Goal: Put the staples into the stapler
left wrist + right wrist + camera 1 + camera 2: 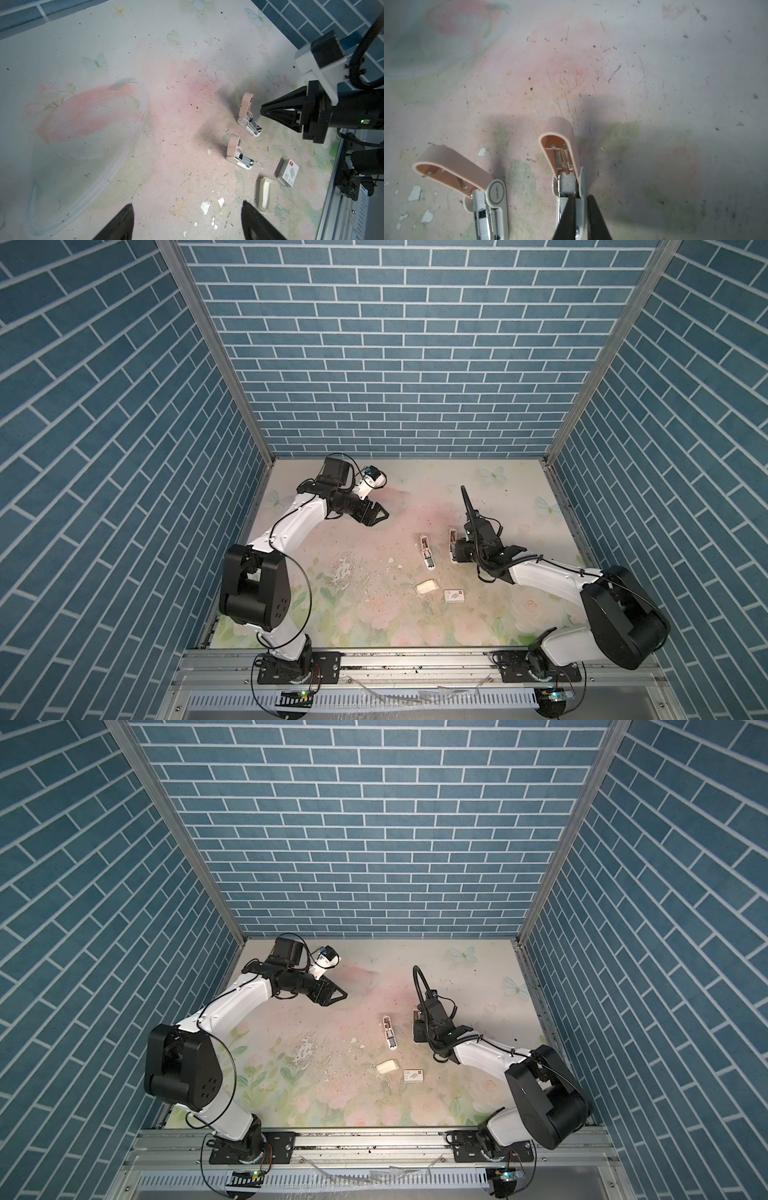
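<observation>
Worn floral covering on the desk, scratched and littered with stray wire bits, is enclosed by blue brick-patterned walls.

Nearest the front rail, a white box with a red mark and a cream tray are laid close together but apart. The tray appears empty.

Beyond them, the centre stapler and the right stapler are set on their bases, near one another. Both pink lids are swung up, judged so that the magazine channels are exposed for loading.

The right gripper is held directly over the right stapler's channel, close to the hinge. Its jaws are drawn almost together, with only a sliver between them. Whether a strip is pinched there cannot be told.

As for the staples, no silvery strip is clearly made out on the desk. Grey metal is seen in both channels, but strip cannot be told from rail.

Farthest back, the left gripper is held well apart from both staplers, its jaws spread wide and empty. It is judged to be parked clear of the working arm.
</observation>
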